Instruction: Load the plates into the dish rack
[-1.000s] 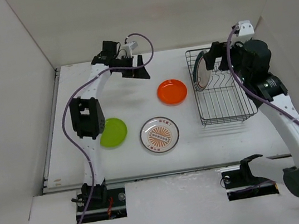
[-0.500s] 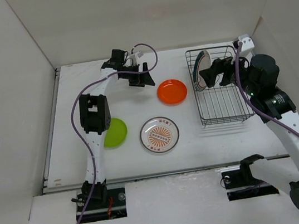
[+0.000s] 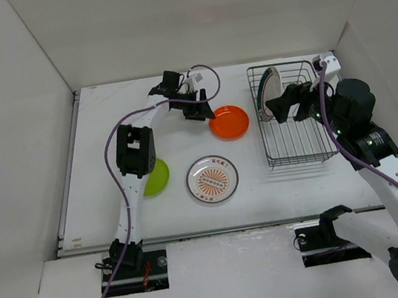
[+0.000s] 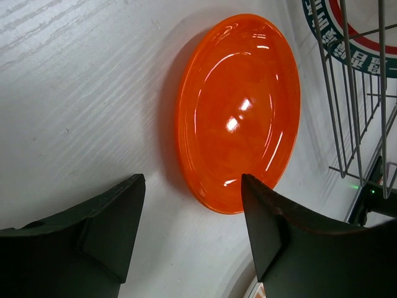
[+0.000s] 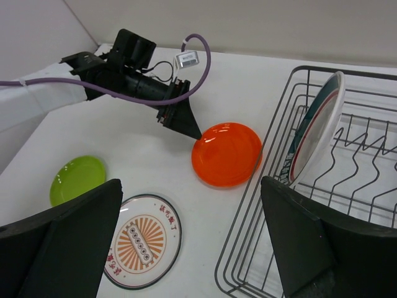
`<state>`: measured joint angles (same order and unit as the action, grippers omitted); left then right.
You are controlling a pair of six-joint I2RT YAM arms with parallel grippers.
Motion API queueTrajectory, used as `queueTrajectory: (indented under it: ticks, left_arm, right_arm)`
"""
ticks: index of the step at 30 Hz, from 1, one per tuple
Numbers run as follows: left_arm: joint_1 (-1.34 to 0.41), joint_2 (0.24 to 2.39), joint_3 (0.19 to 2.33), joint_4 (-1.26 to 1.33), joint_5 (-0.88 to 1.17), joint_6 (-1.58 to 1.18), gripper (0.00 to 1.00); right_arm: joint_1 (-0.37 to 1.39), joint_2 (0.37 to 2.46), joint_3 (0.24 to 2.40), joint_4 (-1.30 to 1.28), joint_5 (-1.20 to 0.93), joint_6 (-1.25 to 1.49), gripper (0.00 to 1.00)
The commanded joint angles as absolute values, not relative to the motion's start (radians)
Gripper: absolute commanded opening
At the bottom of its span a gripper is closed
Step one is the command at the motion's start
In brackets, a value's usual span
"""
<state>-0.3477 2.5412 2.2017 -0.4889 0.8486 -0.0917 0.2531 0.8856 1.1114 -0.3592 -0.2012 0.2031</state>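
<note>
We are holding the left hand (image 4: 192,186) half open and empty, fingers (image 4: 93,230) just at the near rim of the orange plate (image 4: 239,112), which is lying flat on the surface (image 4: 74,93). Off to the right, by the dish rack (image 3: 297,130), the right hand (image 5: 191,186) is hovering wide open, empty. We are fearing a shallow bite on the flat rim, so the glossy plate may slide away.
</note>
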Motion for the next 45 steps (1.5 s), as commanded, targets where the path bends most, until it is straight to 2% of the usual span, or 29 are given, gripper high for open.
queueTrajectory:
  ticks: [1, 2, 3, 14, 15, 16, 19, 23, 27, 28, 29, 36, 40, 45]
  left_arm:
    - [-0.371, 2.560, 2.238, -0.476, 0.828, -0.101, 0.60]
    - [-0.371, 2.560, 2.238, -0.476, 0.828, -0.101, 0.60]
    - [-0.371, 2.571, 2.238, -0.476, 0.816, -0.101, 0.55]
    - [-0.380, 2.600, 2.247, -0.466, 0.775, -0.121, 0.49]
    - [-0.380, 2.600, 2.247, -0.466, 0.775, -0.121, 0.46]
    - [-0.380, 2.609, 2.247, -0.466, 0.763, -0.121, 0.36]
    - [-0.380, 2.620, 2.247, -0.466, 0.729, -0.130, 0.32]
    - [-0.380, 2.629, 2.247, -0.456, 0.753, -0.150, 0.32]
    - [-0.380, 2.629, 2.247, -0.445, 0.762, -0.186, 0.19]
    - [-0.380, 2.629, 2.247, -0.436, 0.762, -0.186, 0.06]
    - [-0.380, 2.629, 2.247, -0.436, 0.762, -0.186, 0.01]
    - [-0.347, 2.554, 2.272, -0.426, 0.712, -0.225, 0.00]
    - [-0.292, 2.452, 2.272, -0.416, 0.843, -0.225, 0.00]
    - [-0.230, 2.216, 2.099, -0.350, 0.962, -0.201, 0.00]
  right_arm:
    - [0.271, 0.856, 1.098, -0.365, -0.196, 0.218, 0.96]
    - [0.272, 0.845, 1.098, -0.365, -0.196, 0.218, 0.96]
    - [0.272, 0.845, 1.098, -0.365, -0.196, 0.218, 0.96]
    - [0.272, 0.836, 1.108, -0.416, -0.196, 0.227, 0.96]
    - [0.272, 0.836, 1.108, -0.416, -0.196, 0.227, 0.96]
    - [0.272, 0.836, 1.108, -0.416, -0.196, 0.227, 0.96]
    - [0.272, 0.836, 1.120, -0.430, -0.196, 0.236, 0.96]
    - [0.272, 0.827, 1.129, -0.460, -0.186, 0.236, 0.96]
    - [0.281, 0.827, 1.120, -0.460, -0.186, 0.236, 0.96]
    - [0.281, 0.827, 1.120, -0.460, -0.186, 0.236, 0.96]
    - [0.281, 0.827, 1.120, -0.460, -0.186, 0.236, 0.96]
    - [0.281, 0.847, 1.120, -0.451, -0.186, 0.236, 0.96]
    - [0.281, 0.856, 1.109, -0.436, -0.166, 0.218, 0.96]
    - [0.281, 0.842, 1.014, -0.296, -0.210, 0.200, 0.96]
